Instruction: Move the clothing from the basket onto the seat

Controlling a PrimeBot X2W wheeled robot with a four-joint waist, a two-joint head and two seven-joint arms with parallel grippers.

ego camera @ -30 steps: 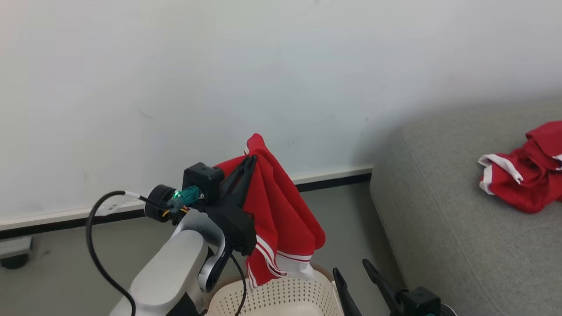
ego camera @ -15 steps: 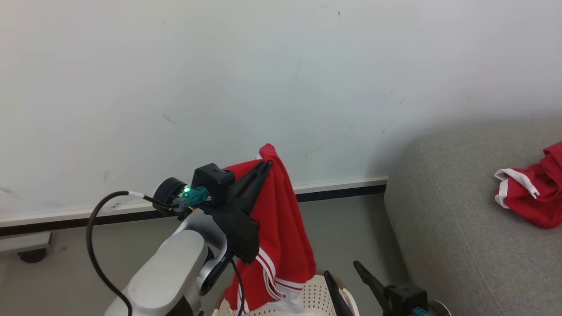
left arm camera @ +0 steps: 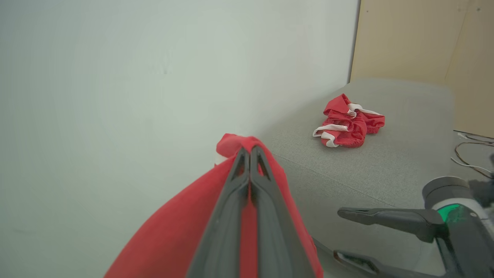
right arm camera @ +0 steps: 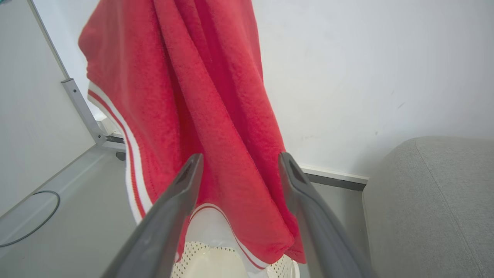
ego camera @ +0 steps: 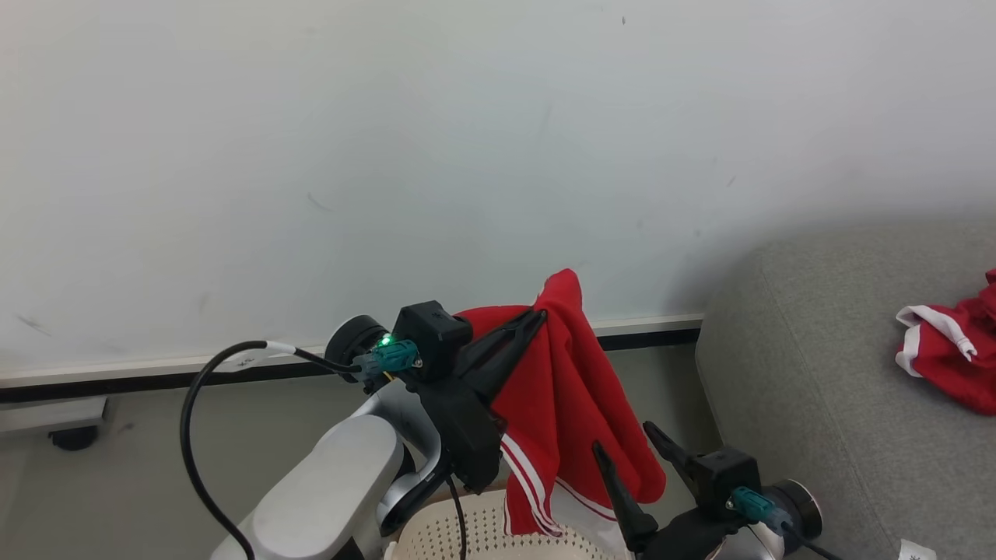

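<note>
The left claw (ego camera: pixel 537 315) clamps a red garment (ego camera: pixel 568 389) that hangs over the basket (ego camera: pixel 467 537), off the seat's (ego camera: pixel 817 389) end. The right claw (ego camera: pixel 622 437) gapes open beside it. A second garment (ego camera: pixel 949 365) lies on the seat.

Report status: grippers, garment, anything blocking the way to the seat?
Left gripper shut on garment, hanging over basket. Right gripper open, empty, by the hem. Second garment already on seat. No obstacle seen toward seat.
</note>
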